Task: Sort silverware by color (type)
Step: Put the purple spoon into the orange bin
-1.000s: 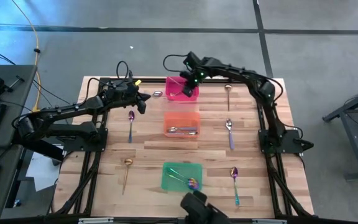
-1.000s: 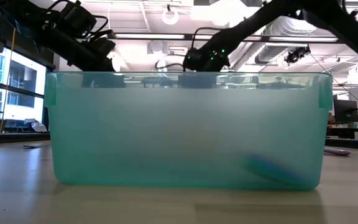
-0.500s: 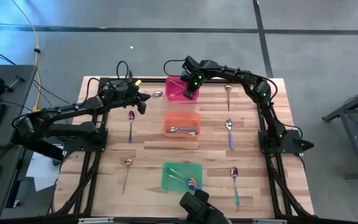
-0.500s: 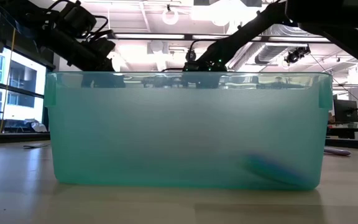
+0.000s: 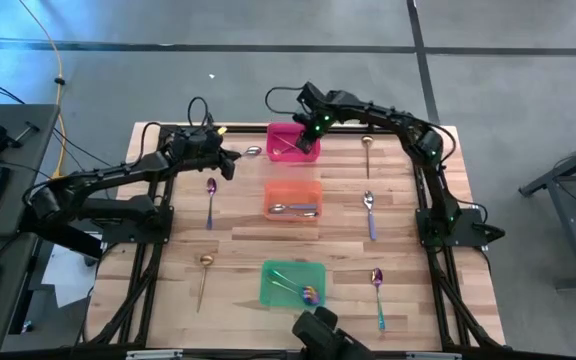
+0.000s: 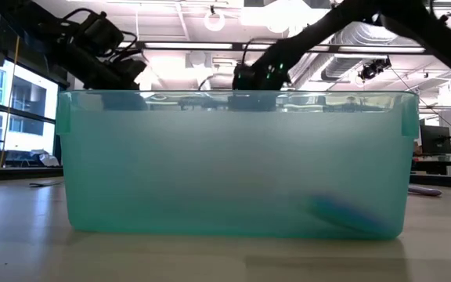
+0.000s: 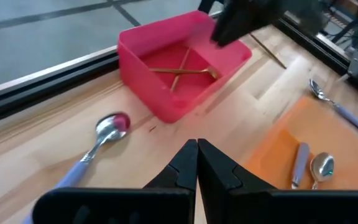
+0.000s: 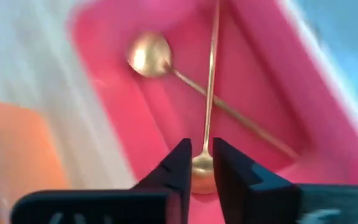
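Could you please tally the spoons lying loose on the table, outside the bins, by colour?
Gold spoons: 2
Silver spoons: 2
Purple-teal spoons: 2
Total: 6

1. From above, I get even, soft daylight on the wooden table (image 5: 238, 230); shadows are faint.
2. At table height, ceiling lights (image 6: 214, 19) blow out white, leaving both arms as dark silhouettes.
3. The teal bin (image 6: 233, 160) fills that view, hazy and translucent.
4. My right wrist feed is smeared; the pink bin (image 8: 272, 81) looks blurred.
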Available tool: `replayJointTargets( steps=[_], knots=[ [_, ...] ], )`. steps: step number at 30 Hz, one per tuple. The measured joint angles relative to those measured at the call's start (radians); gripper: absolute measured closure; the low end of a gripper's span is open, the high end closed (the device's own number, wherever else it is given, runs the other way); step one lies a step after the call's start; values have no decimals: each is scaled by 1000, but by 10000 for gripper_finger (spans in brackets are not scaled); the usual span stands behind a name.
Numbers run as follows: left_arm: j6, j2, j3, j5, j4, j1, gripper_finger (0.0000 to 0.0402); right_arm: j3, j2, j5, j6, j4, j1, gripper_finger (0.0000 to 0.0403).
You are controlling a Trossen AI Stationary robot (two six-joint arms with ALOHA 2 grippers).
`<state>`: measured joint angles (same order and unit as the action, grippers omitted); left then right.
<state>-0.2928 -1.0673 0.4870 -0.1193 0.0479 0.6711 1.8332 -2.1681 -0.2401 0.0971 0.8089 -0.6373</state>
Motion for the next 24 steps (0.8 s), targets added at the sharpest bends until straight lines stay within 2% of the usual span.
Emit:
replayJointTargets(
  steps=[4,9,13,18,24],
  knots=[
    [46,-25,0,-58,0,57,401,0,101,-48,66,0,11,396],
    [68,-80,0,-88,0,100,401,-60,237,-80,76,-99,16,395],
    [98,-154,15,-141,-5,109,402,-246,339,-155,-2,-326,8,400],
    [147,-254,57,-160,-11,109,401,-518,465,-172,-149,-614,19,402],
    [279,-369,171,-138,-113,121,387,-732,630,-141,-250,-697,34,403]
  ],
)
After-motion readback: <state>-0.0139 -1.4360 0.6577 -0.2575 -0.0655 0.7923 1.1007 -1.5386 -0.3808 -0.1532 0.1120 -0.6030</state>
